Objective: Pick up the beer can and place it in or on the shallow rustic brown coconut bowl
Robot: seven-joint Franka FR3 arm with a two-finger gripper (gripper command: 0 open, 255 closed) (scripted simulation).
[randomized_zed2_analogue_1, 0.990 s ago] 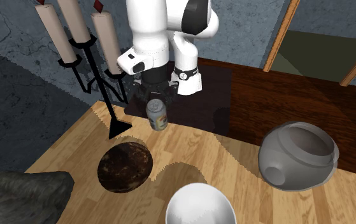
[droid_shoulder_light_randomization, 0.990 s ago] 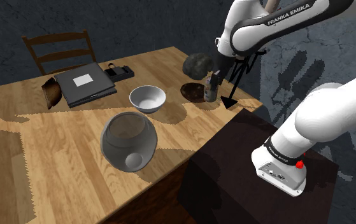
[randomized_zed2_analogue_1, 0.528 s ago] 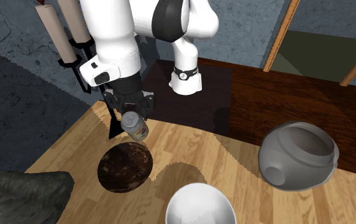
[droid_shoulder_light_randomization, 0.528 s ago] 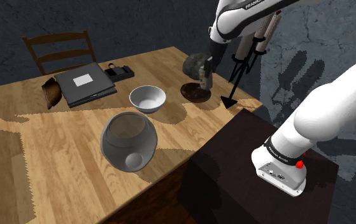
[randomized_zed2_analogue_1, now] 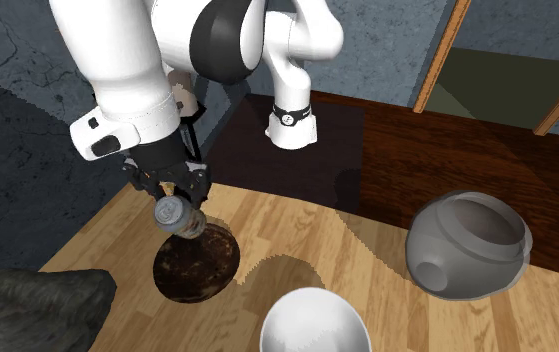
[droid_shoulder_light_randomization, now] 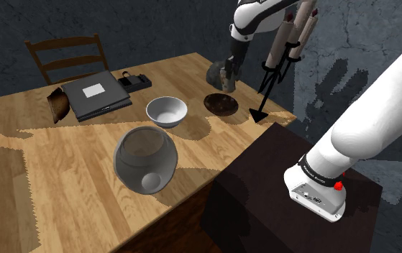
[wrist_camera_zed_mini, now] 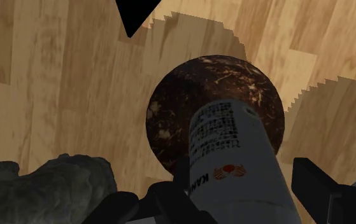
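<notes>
Beer can, a pale printed cylinder [randomized_zed2_analogue_1: 180, 216], hangs tilted just above the shallow dark-brown speckled coconut bowl [randomized_zed2_analogue_1: 199, 268], clamped between the fingers of my all-black two-finger gripper [randomized_zed2_analogue_1: 174, 196]. I see a round white bowl [randomized_zed2_analogue_1: 312, 322] near the coconut bowl, toward the second exterior view's right.

A white bowl [droid_shoulder_light_randomization: 167, 111] sits mid-desk [droid_shoulder_light_randomization: 62, 165], a round grey jar [droid_shoulder_light_randomization: 144, 158] just nearer; a wooden chair [droid_shoulder_light_randomization: 66, 57] stands beyond the far edge.
</notes>
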